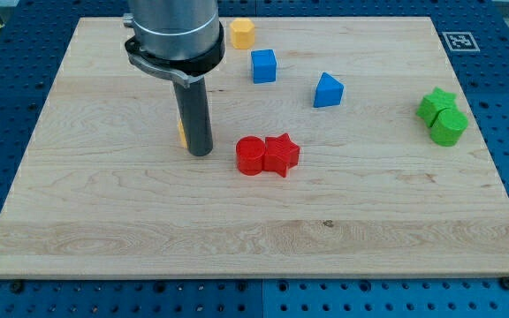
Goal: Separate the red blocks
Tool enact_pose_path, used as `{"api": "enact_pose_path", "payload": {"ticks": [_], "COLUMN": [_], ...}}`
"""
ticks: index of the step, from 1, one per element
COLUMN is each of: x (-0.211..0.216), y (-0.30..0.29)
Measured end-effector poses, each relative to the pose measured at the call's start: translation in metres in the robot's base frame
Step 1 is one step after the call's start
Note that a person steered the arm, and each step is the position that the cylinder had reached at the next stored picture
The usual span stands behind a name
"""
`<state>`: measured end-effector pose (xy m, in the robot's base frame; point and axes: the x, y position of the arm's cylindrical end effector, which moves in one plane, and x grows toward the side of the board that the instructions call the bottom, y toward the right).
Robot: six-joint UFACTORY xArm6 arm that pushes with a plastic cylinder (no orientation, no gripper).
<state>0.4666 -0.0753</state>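
A red cylinder (250, 156) and a red star (281, 155) sit touching side by side near the middle of the wooden board (254, 230). My tip (200, 152) rests on the board just to the view's left of the red cylinder, a small gap apart from it. A yellow block (181, 132) is mostly hidden behind the rod, only a sliver showing on its left.
A yellow block (241, 33) sits at the view's top, a blue cube (263, 65) below it and a blue triangular block (328, 90) to the right. A green star (436, 103) and green cylinder (449, 127) touch near the right edge.
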Motion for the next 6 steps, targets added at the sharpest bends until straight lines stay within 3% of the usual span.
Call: {"api": "enact_pose_path", "payload": {"ticks": [4,6], "x": [0.0,0.029], "y": [0.119,0.145]}}
